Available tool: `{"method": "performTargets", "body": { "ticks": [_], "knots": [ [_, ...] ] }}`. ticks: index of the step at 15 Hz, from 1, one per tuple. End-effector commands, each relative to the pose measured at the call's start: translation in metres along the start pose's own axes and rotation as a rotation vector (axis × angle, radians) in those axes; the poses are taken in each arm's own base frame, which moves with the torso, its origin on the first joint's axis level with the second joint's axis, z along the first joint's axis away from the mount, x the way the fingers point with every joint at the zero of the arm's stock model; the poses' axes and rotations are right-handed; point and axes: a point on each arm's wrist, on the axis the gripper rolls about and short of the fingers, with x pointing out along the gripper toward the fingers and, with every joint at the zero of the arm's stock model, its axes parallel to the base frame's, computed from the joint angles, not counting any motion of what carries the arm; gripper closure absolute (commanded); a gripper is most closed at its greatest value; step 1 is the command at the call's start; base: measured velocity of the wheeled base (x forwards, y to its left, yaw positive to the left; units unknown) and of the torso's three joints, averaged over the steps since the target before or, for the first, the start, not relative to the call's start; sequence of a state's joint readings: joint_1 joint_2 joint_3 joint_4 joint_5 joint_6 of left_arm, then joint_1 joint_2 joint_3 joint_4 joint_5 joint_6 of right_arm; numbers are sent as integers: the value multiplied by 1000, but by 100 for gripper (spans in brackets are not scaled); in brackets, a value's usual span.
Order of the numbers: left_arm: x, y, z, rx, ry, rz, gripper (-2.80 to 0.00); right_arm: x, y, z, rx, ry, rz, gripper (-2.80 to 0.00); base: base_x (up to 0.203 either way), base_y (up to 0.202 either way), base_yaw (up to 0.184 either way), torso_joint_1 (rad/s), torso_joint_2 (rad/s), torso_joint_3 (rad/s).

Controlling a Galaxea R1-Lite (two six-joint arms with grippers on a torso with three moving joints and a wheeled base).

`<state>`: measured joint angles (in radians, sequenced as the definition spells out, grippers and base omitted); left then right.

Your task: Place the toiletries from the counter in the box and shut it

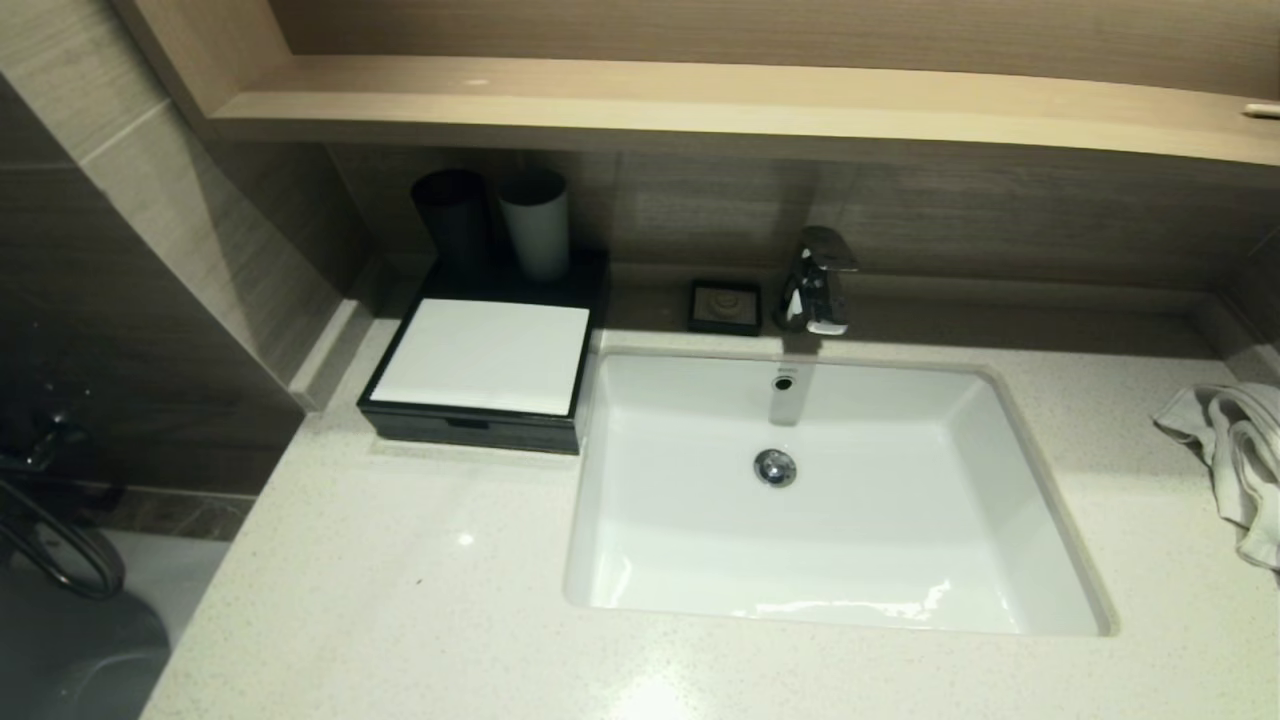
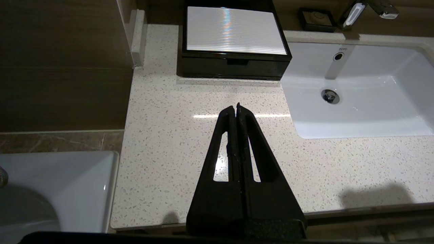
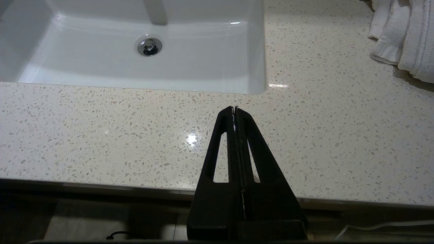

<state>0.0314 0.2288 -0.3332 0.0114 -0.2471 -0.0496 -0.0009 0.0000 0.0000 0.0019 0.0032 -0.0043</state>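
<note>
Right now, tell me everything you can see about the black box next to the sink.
The box is low, rectangular and glossy black, with a flat white panel set into its top. A shallow drawer with a small notch pull runs across its front and sits pushed in, flush. It rests flat on the speckled counter, against the back wall just left of the basin. Two cups, black and white, stand at its rear.

One box (image 1: pixel 482 372) stands on the counter (image 1: pixel 400 580); two cups (image 1: pixel 535 222) behind it; one soap dish (image 1: pixel 725 305). One tap (image 1: pixel 818 280), one basin (image 1: pixel 840 600), one towel (image 1: pixel 1235 450); no packets show.
</note>
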Motion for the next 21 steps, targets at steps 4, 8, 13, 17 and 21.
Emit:
{"method": "performTargets", "body": {
  "ticks": [4,8,13,17,21],
  "knots": [
    [-18,-3,-15,10,-39,-23,0,0,0,0,0,0,0,0,0,0,0,0,0,0],
    [-16,-1,-20,52,-28,2,0,0,0,0,0,0,1,0,0,0,0,0,0,0],
    [-5,4,-45,103,-36,68,0,0,0,0,0,0,1,0,0,0,0,0,0,0],
    [-1,6,-62,95,14,73,0,0,0,0,0,0,0,0,0,0,0,0,0,0],
    [1,7,-72,106,29,80,0,0,0,0,0,0,1,0,0,0,0,0,0,0]
  ]
}}
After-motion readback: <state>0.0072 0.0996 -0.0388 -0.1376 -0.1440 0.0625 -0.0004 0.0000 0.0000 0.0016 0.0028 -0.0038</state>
